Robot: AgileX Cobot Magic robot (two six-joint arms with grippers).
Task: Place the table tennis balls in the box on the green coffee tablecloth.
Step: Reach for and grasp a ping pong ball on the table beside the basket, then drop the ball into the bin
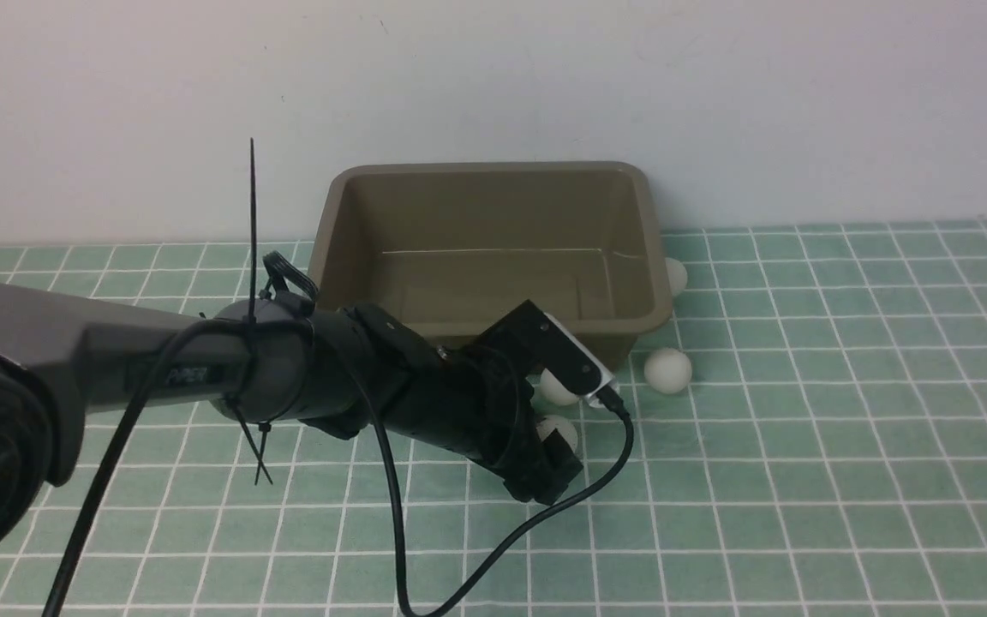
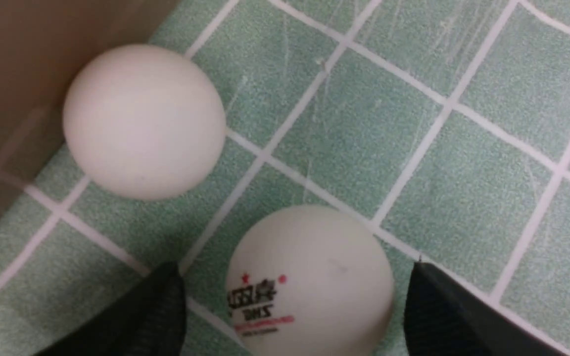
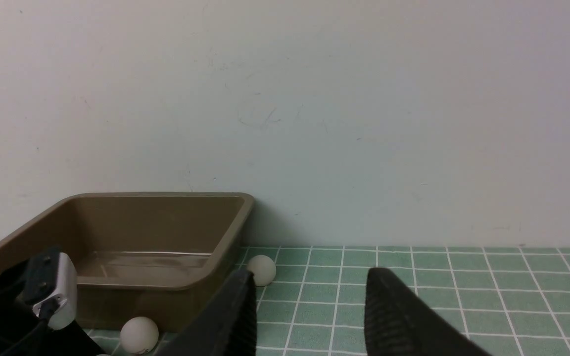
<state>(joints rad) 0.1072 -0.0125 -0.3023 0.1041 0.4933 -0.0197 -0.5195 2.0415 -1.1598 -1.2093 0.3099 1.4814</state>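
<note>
The green coffee tablecloth (image 1: 802, 480) carries the box (image 1: 493, 169) at its 12 o'clock. The left gripper (image 2: 295, 277), fingers released, straddles a logo ball (image 2: 314, 247) at the box's 6 o'clock. The right gripper (image 3: 312, 277), fingers parted, grasps nothing. Three more table tennis balls (image 1: 667, 370) lie on the cloth outside the box, between its 3 and 6 o'clock.

The green tablecloth (image 1: 845, 446) carries the olive-brown box (image 1: 493, 214) by the wall, with four white balls (image 1: 667, 370) lying beside it.

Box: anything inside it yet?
Nothing shows inside the box: its floor and far wall are bare. The left arm covers part of the near rim, and the near inner wall is hidden. Four table tennis balls lie outside on the tablecloth.
</note>
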